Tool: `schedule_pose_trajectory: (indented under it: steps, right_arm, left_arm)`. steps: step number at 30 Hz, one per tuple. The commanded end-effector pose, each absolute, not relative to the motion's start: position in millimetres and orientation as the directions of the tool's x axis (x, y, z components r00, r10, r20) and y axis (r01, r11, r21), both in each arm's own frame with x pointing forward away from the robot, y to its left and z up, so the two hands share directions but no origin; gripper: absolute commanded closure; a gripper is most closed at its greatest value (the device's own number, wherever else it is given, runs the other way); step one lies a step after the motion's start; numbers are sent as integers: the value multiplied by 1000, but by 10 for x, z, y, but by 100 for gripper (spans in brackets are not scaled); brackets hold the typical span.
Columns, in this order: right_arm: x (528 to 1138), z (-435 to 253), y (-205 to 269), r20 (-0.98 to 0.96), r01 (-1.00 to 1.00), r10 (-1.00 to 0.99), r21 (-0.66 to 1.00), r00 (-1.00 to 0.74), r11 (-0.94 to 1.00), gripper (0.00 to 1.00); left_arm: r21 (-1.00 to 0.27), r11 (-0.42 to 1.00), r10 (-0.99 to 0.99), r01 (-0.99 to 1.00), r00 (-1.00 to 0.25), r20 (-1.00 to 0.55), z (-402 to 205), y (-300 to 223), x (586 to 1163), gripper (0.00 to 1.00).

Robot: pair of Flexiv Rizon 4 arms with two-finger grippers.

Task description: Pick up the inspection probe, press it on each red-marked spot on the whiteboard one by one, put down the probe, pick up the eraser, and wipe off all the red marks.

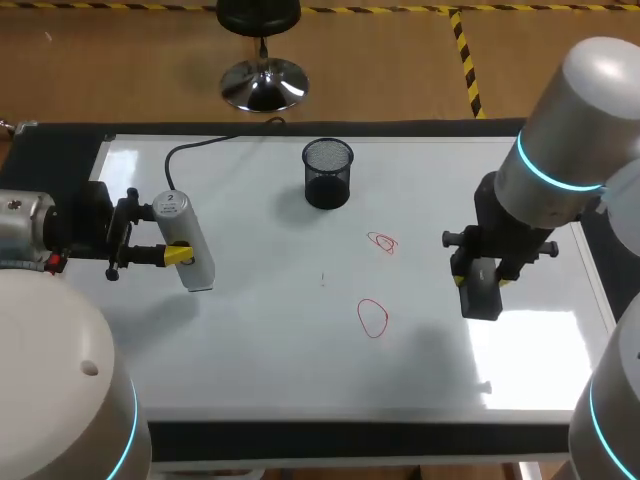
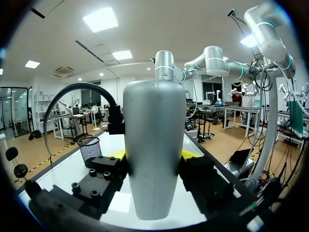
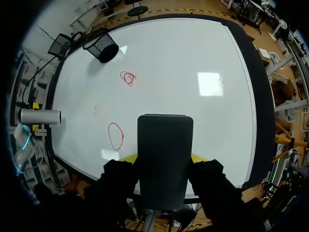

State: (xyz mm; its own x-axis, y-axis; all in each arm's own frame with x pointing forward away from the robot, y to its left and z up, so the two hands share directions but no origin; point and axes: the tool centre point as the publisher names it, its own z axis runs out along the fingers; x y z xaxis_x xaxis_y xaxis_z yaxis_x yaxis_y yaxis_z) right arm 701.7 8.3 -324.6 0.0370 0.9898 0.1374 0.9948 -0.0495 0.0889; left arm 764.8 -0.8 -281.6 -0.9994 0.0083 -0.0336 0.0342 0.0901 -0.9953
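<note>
The silver inspection probe (image 1: 186, 236) is held upright above the whiteboard's (image 1: 260, 340) left part, with my left gripper (image 1: 180, 254) shut on it. In the left wrist view the probe (image 2: 154, 145) fills the space between the yellow tips of the left gripper (image 2: 153, 157). My right gripper (image 1: 481, 277) is shut on the dark eraser (image 1: 481, 294) above the board's right side. The right wrist view shows the eraser (image 3: 165, 150) clamped in the right gripper (image 3: 164, 158). Two red marks stand on the board: a scribble (image 1: 383, 243) and an oval (image 1: 372, 318), both left of the eraser.
A black mesh cup (image 1: 328, 172) stands at the back middle of the board. A black cable (image 1: 200, 145) runs from the probe's rear toward the back edge. A dark border (image 1: 330, 440) frames the whiteboard.
</note>
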Motion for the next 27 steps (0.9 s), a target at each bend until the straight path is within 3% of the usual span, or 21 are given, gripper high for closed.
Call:
schedule_pose_trajectory:
  steps: [1,12,27]
  right_arm:
    - [7006,-3236,63,141,995,989,90,35,-48,100]
    - [7006,-3236,63,141,995,989,90,35,-48,100]
    - [7006,-3236,63,141,995,989,90,35,-48,100]
  left_arm:
    - [-995,89,7,37,-999,-37,-2805,-3,7635,100]
    - [-996,91,21,25,-1000,-23,-2916,-162,7737,100]
    - [-994,109,148,-15,-988,31,-2987,-851,7932,100]
